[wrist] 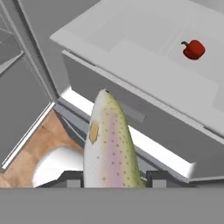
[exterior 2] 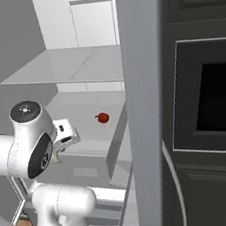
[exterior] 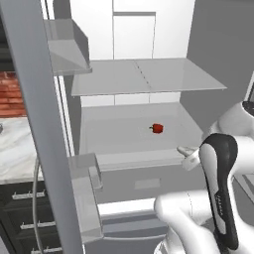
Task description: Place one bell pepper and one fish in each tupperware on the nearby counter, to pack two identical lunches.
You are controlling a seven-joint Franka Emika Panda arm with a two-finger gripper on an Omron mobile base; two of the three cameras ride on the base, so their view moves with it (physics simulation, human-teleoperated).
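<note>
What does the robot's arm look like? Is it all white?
Mostly white: the smooth, rounded arm has a glossy black band along one link and a dark grey round cap on a joint in the right base view. Its gripper ends in two small dark grey, blocky finger tips.

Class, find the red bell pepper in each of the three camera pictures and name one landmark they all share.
Left base view: red bell pepper right of centre, on the grey shelf.
Right base view: left of centre, same shelf.
Hand view: upper right, beyond the fish.
Shared landmark: that shelf.
</note>
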